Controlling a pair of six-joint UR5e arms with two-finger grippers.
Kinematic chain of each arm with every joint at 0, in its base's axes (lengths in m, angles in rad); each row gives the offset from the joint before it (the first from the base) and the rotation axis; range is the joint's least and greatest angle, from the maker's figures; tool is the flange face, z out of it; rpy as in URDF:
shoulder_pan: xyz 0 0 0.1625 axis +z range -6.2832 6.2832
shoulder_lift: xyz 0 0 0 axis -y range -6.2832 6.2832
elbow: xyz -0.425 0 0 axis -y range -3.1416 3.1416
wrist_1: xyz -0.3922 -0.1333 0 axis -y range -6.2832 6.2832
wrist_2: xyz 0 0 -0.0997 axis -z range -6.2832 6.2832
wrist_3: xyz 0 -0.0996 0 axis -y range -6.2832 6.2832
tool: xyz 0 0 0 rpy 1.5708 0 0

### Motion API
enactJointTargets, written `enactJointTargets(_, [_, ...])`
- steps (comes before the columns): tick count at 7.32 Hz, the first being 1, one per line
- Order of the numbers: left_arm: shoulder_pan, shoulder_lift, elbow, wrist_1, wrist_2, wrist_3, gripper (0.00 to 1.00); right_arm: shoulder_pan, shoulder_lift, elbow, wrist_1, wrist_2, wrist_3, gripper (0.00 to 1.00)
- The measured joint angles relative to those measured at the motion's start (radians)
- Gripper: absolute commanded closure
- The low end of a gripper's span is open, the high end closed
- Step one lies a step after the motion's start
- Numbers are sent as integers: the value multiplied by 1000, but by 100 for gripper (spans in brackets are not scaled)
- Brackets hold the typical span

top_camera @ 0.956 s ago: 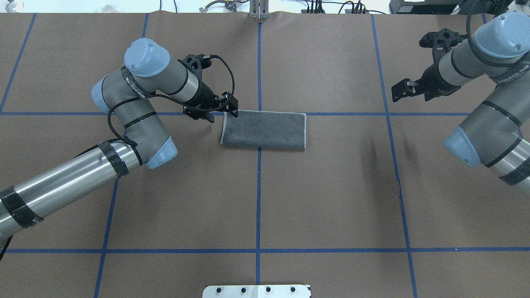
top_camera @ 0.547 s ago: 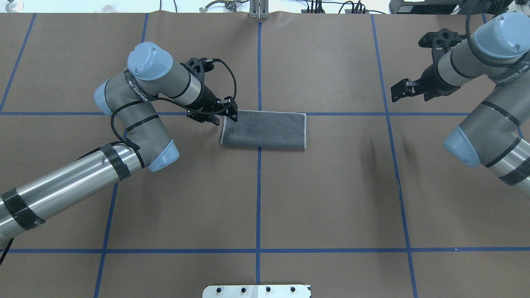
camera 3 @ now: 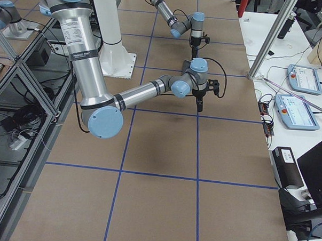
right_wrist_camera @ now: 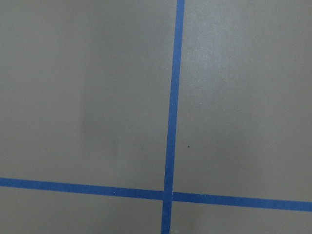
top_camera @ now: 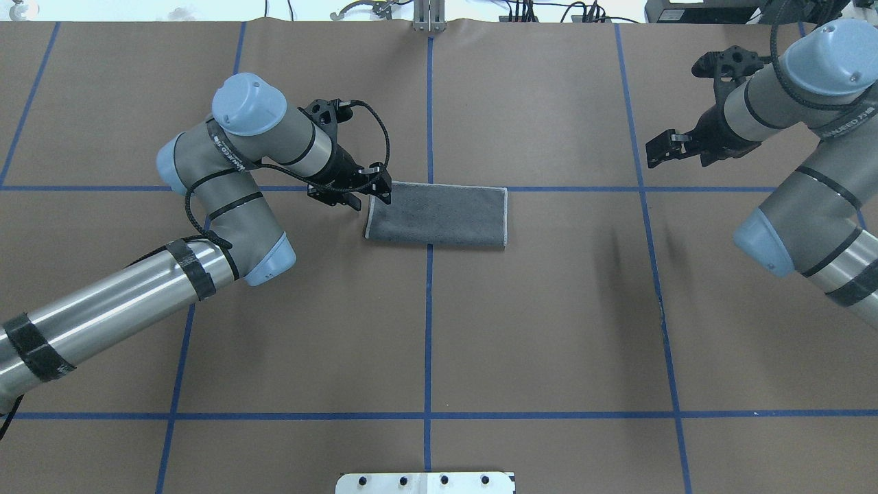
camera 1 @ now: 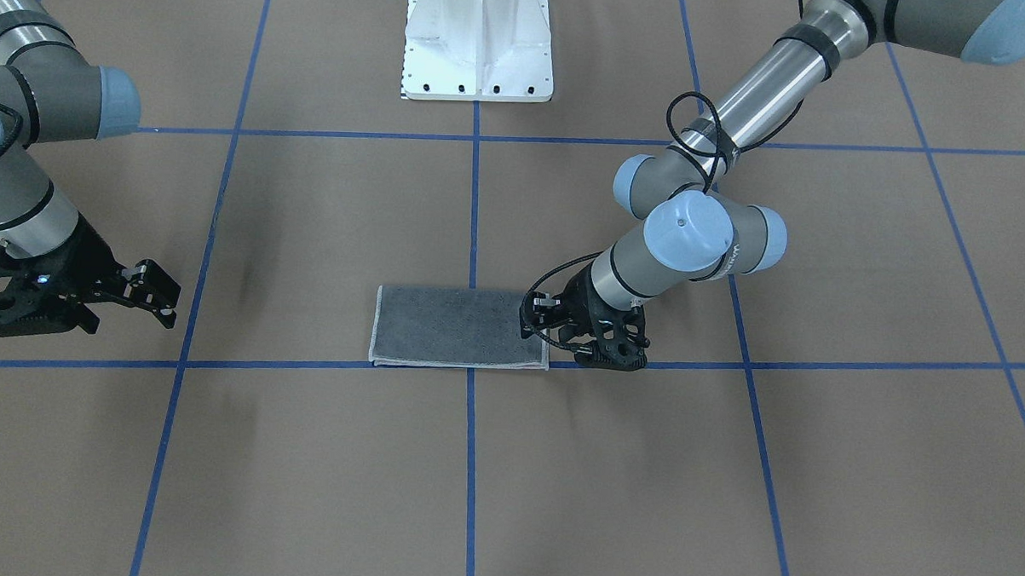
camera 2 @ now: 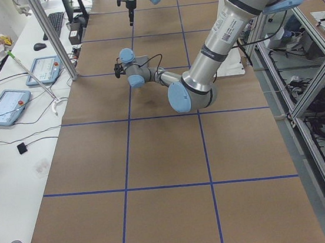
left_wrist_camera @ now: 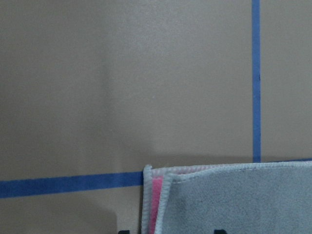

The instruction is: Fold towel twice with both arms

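The towel (top_camera: 439, 216) lies flat as a folded rectangle with its dark grey face up, on the blue centre line of the table; it also shows in the front view (camera 1: 456, 327). In the left wrist view its corner (left_wrist_camera: 234, 200) shows a thin pink strip (left_wrist_camera: 156, 202) under the grey layer. My left gripper (top_camera: 367, 195) is low at the towel's far left corner, open, with its two tips on either side of the corner edge; it also shows in the front view (camera 1: 538, 327). My right gripper (top_camera: 655, 152) hangs open and empty far to the right, above bare table.
The table is covered in brown paper with a grid of blue tape lines (top_camera: 429, 329). The white bolted pedestal (camera 1: 478, 40) stands at the robot's side of the table. The right wrist view shows only paper and a tape crossing (right_wrist_camera: 168, 195).
My left gripper has moved slightly closer to the towel's far left corner and lower. The towel has not moved. The right arm has barely shifted.
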Motion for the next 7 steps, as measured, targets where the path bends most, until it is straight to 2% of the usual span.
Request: enactJointTargets(7, [10,-3,4,0,0,-1,44,-1,0,-1,0,0,0,2])
